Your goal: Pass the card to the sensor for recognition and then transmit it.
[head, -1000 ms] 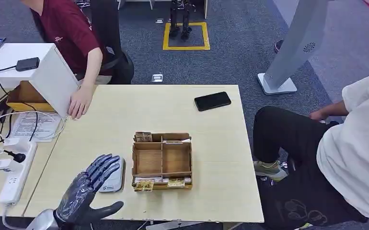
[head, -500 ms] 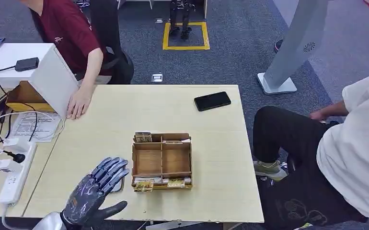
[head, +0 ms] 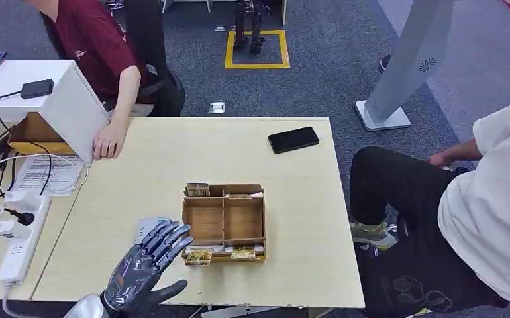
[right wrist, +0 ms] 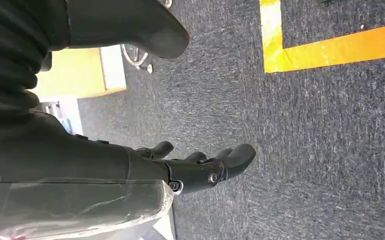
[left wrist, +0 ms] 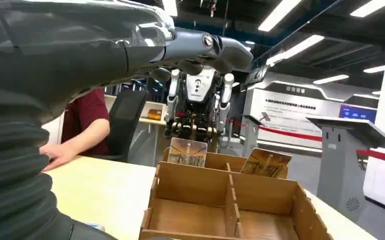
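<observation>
My left hand (head: 148, 265) hovers with fingers spread and nothing in it, just left of the brown cardboard divider box (head: 224, 222). It covers most of the grey-white sensor pad (head: 145, 225). Cards stand in the box's front slots (head: 199, 256) and back slots (head: 197, 190). In the left wrist view my fingers (left wrist: 220, 50) reach above the box (left wrist: 220, 200), with two cards (left wrist: 187, 152) upright at its far wall. My right hand (right wrist: 200, 167) hangs over the carpet, fingers loosely apart, holding nothing.
A black phone (head: 293, 140) lies at the table's far right. A person in red rests a hand (head: 110, 142) on the table beside a white box (head: 47, 99). A power strip (head: 17, 245) and cables lie left. A person in white sits at the right.
My left hand has moved right toward the cardboard box and now covers most of the sensor pad. The seated person's hand has come into view at the right edge.
</observation>
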`<control>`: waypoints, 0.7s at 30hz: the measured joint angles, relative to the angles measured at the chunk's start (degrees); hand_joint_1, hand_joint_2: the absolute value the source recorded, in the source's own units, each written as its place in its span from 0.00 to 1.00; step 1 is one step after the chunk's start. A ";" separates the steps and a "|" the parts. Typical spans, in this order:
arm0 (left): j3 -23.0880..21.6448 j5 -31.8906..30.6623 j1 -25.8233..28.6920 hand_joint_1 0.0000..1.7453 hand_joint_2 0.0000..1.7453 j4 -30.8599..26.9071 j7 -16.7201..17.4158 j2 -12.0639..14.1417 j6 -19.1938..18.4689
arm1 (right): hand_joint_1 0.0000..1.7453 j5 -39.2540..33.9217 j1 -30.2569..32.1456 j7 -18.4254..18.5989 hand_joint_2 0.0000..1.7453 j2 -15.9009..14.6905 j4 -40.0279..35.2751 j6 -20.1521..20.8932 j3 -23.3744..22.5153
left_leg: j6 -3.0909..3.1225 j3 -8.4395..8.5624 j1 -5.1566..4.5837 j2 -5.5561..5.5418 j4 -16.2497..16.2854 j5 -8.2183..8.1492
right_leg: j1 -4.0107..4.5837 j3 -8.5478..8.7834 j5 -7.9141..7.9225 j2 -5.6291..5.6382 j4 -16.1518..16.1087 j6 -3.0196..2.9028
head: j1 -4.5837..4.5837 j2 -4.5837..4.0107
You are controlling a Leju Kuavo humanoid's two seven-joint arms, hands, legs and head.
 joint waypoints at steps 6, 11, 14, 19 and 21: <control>-0.44 -0.89 -0.13 0.00 1.00 0.59 0.42 0.15 0.04 | 0.00 0.09 -0.01 -0.37 1.00 0.00 0.00 0.00 0.00 | 0.00 0.00 0.00 0.00 0.00 0.00 | 0.00 0.00 0.00 0.00 0.00 0.00 | 0.00 0.00; -0.77 -1.88 -0.22 0.00 1.00 1.27 1.03 0.13 0.63 | 0.00 0.13 -0.01 -0.61 1.00 0.00 0.00 0.00 0.00 | 0.00 0.01 0.00 0.00 0.00 0.00 | 0.00 0.00 0.00 0.00 0.00 0.00 | 0.00 0.00; -1.20 -3.04 -0.41 0.00 1.00 2.04 1.93 0.02 1.12 | 0.00 0.22 -0.01 -0.52 1.00 0.00 0.00 0.00 0.00 | 0.00 0.00 0.00 0.00 0.00 0.00 | 0.00 0.01 0.00 0.00 0.00 0.00 | 0.02 0.00; -1.55 -4.55 -0.58 0.00 1.00 3.76 3.52 -0.24 1.92 | 0.00 0.37 -0.01 -0.46 1.00 0.00 0.00 0.00 0.00 | 0.00 0.00 0.00 0.00 0.00 0.00 | 0.00 0.00 0.00 0.00 0.00 0.00 | 0.02 0.00; -1.57 -4.57 -0.62 0.00 1.00 4.40 3.74 -0.31 2.08 | 0.00 0.37 -0.02 -0.42 1.00 0.00 0.00 0.00 0.00 | 0.00 0.00 0.00 0.00 0.00 0.00 | 0.00 0.00 0.00 0.00 0.00 0.00 | 0.00 0.00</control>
